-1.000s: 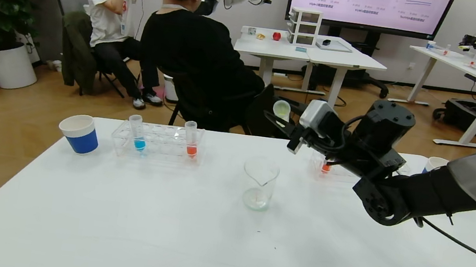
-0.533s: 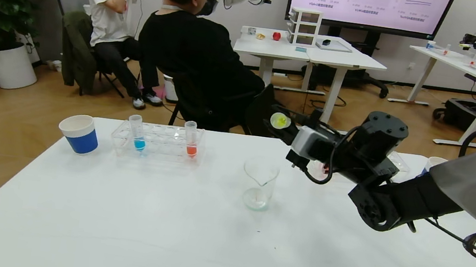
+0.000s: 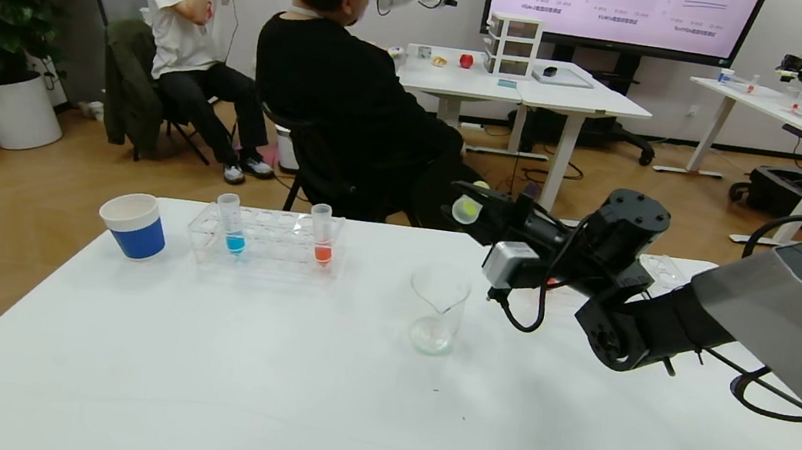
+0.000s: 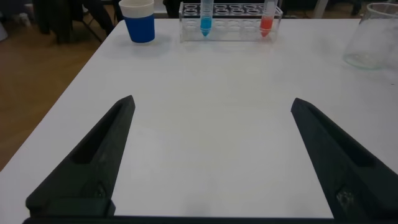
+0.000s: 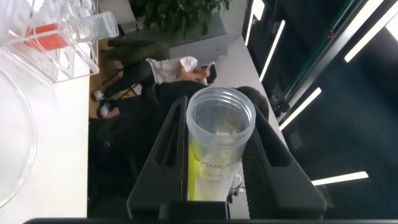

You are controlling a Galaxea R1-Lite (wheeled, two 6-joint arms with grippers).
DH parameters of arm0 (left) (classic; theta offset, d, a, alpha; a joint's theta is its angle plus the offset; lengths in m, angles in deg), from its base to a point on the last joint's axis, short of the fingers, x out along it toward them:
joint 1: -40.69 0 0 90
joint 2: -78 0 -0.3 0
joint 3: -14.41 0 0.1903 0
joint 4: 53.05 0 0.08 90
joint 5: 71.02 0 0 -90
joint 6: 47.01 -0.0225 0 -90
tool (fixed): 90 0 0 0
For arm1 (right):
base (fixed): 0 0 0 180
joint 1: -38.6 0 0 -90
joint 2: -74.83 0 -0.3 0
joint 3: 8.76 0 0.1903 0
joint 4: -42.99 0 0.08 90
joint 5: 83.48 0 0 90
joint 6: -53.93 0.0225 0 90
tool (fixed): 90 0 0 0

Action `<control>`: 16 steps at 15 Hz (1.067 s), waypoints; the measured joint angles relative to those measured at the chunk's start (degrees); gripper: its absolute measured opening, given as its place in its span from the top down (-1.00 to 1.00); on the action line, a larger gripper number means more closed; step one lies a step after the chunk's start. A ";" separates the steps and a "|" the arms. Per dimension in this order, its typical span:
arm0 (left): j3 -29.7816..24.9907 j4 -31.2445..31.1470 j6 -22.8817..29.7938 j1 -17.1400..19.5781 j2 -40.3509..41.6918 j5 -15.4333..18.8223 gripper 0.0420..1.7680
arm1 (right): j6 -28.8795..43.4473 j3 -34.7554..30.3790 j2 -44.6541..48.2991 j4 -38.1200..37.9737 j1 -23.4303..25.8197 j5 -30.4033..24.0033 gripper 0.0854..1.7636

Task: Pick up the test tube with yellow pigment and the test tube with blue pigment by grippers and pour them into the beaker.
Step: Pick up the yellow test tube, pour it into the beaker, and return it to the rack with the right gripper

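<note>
My right gripper point(image 3: 477, 208) is shut on the test tube with yellow pigment point(image 3: 466, 209), held tipped on its side above and a little right of the beaker point(image 3: 437, 309). In the right wrist view the tube point(image 5: 219, 149) lies between the fingers point(image 5: 163, 155), its open mouth facing the camera, with yellow liquid along its side. The test tube with blue pigment point(image 3: 231, 224) stands in a clear rack point(image 3: 267, 240) at the back left, and shows in the left wrist view point(image 4: 205, 17). My left gripper point(image 4: 211, 107) is open and empty, low over the table's near part.
An orange-red tube point(image 3: 322, 235) stands in the same rack. A blue-and-white paper cup point(image 3: 134, 224) stands left of the rack. A second rack with an orange-red tube point(image 3: 553, 282) sits behind my right arm. People sit on chairs beyond the table's far edge.
My right wrist has rolled, tipping the yellow tube from near upright onto its side; the gripper has shifted slightly left and down toward the beaker. The left arm has not moved.
</note>
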 joint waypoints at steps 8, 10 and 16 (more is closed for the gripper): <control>0.00 -0.02 0.02 0.00 0.00 0.00 -0.98 | -6.97 2.44 -3.94 1.65 0.02 -0.39 0.50; 0.00 -0.02 0.00 0.00 0.00 -0.02 -0.98 | -8.08 2.54 -4.38 1.73 0.11 -0.46 0.50; 0.00 -0.02 0.00 0.00 0.00 0.00 -0.98 | -13.14 2.84 -4.82 1.95 0.44 -0.90 0.50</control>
